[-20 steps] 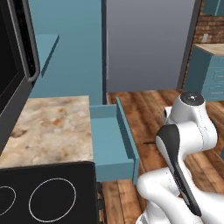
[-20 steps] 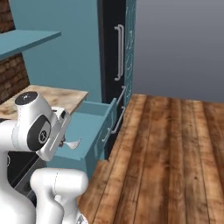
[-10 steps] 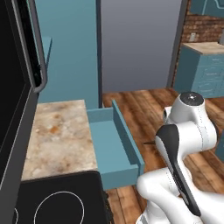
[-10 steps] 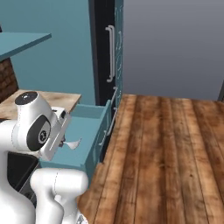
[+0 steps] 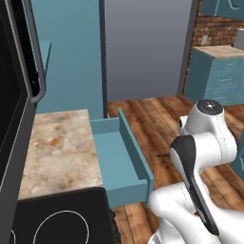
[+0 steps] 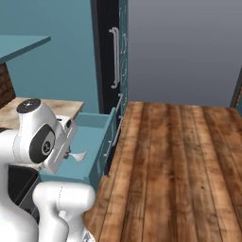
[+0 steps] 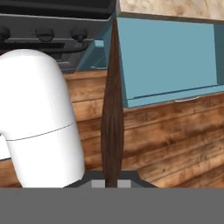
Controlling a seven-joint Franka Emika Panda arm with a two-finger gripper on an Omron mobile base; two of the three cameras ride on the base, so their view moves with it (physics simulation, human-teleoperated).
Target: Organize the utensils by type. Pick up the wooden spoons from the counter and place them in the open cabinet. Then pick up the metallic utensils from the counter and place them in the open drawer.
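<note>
Wood-plank floor [image 6: 175,160] covers the near ground beside the teal kitchen units.

Item 1, nearest: gripper [image 7: 112,183], jaws closed tight on the dark handle of a slim metallic utensil [image 7: 112,118]. The handle runs straight away from the fingertips in the hand view. In the right base view a silver head [image 6: 78,155] pokes out beside the arm, over the drawer.

Item 2: drawer [image 5: 125,159], pulled open, plain teal inside, just beyond the held utensil; in the hand view its open box [image 7: 170,61] lies to the right of the handle's tip.

Item 3: counter [image 5: 59,152], beige marbled top with rust patches, adjoining the drawer.

Item 4: black cooktop [image 5: 57,221], next to the counter.

Item 5, farthest: tall dark grey fridge [image 5: 143,47], standing behind the drawer.
</note>
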